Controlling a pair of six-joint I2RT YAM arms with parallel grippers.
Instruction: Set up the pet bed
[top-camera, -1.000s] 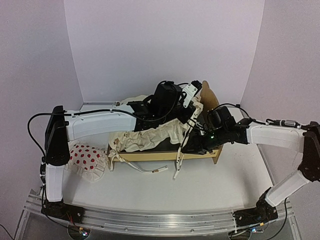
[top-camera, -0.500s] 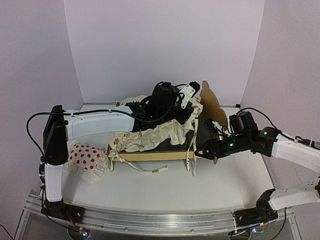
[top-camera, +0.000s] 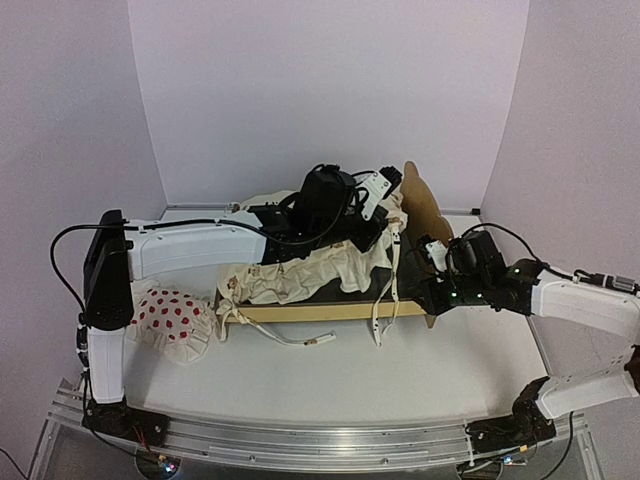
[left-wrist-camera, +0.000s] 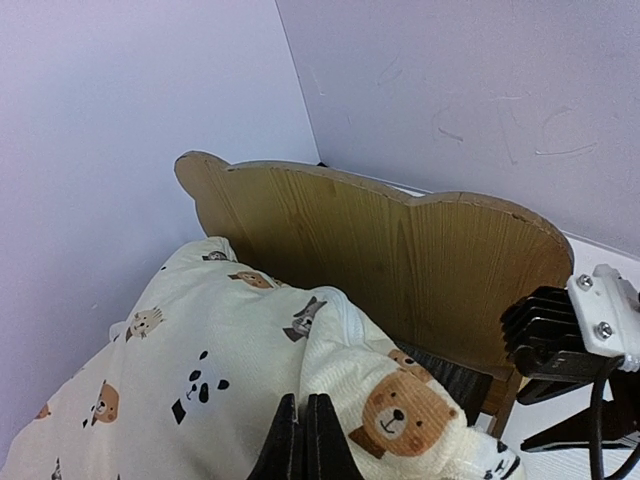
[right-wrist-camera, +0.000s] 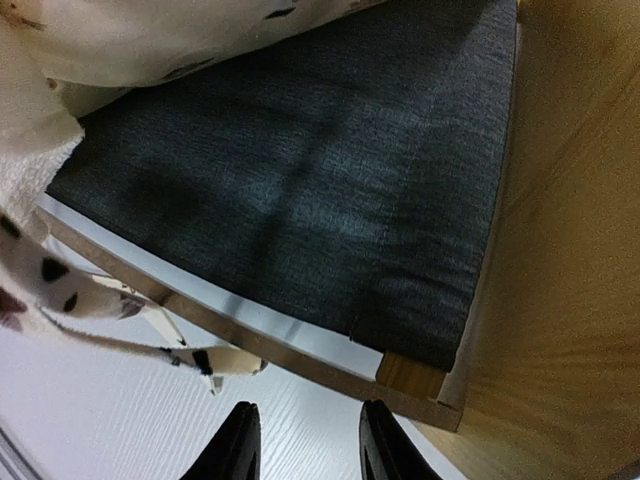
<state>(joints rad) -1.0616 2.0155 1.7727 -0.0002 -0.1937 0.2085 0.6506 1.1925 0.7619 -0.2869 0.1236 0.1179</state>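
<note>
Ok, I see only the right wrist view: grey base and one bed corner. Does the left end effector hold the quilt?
Observer: Yes, the left end effector is shut on a fold of the quilt, just in front of the headboard.
Operator: And the pillow, where is it?
Observer: The pillow lies on the table, left of the pet bed, not in it.

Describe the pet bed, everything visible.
The pet bed is a low pale plywood frame standing flat on the white table. Its bear-ear headboard rises upright at the right end in the top view. A dark grey fabric base fills it. An animal-print quilt lies bunched over most of it, ties hanging over the near rail.
</note>
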